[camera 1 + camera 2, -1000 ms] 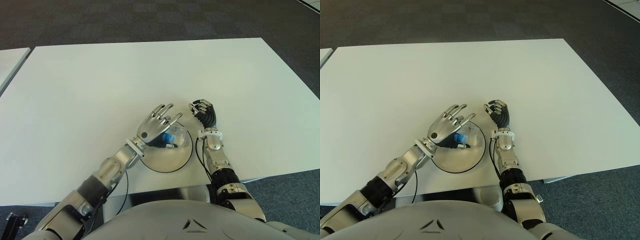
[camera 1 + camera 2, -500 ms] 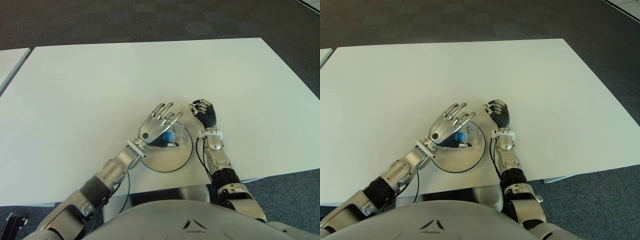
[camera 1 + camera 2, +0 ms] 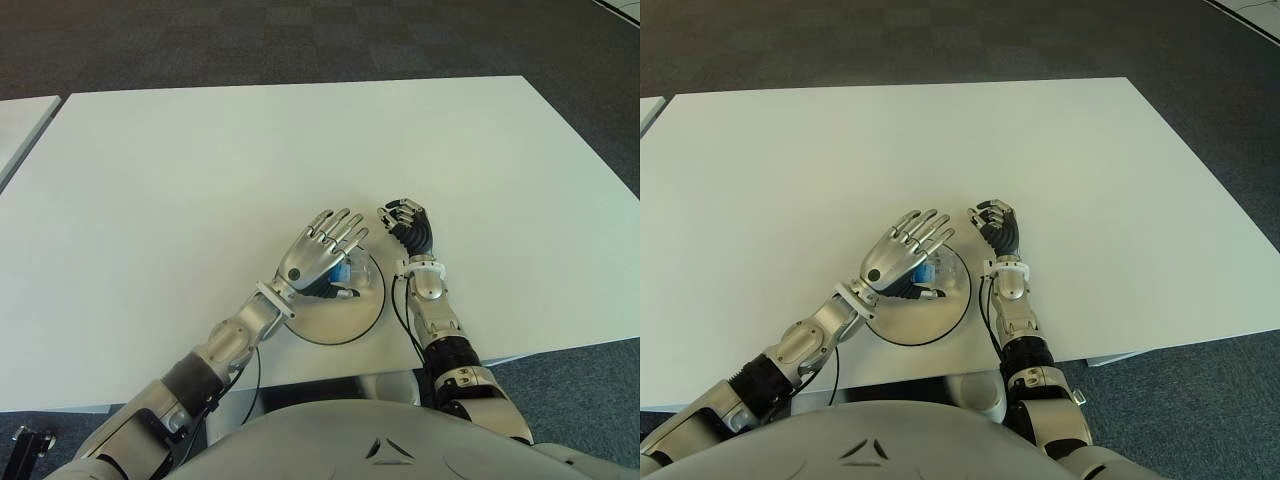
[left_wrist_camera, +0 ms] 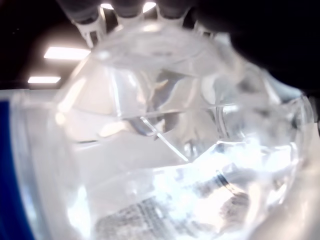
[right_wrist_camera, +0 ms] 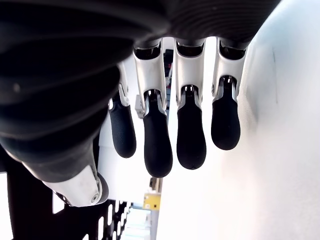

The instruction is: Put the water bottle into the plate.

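Observation:
A round silver plate sits near the table's front edge. The clear water bottle, with a blue patch showing, lies in the plate and is mostly hidden under my left hand. That hand hovers over the plate with its fingers stretched out flat, the thumb low beside the bottle. The bottle fills the left wrist view from very close. My right hand shows just right of the plate, fingers curled with nothing in them.
The white table stretches far back and to both sides. Dark carpet lies beyond its far edge, and a corner of another white table shows at the left.
My left hand's fingers have straightened from a loose upward curl to a flat spread over the bottle. The bottle stays in the plate. The right hand has not moved.

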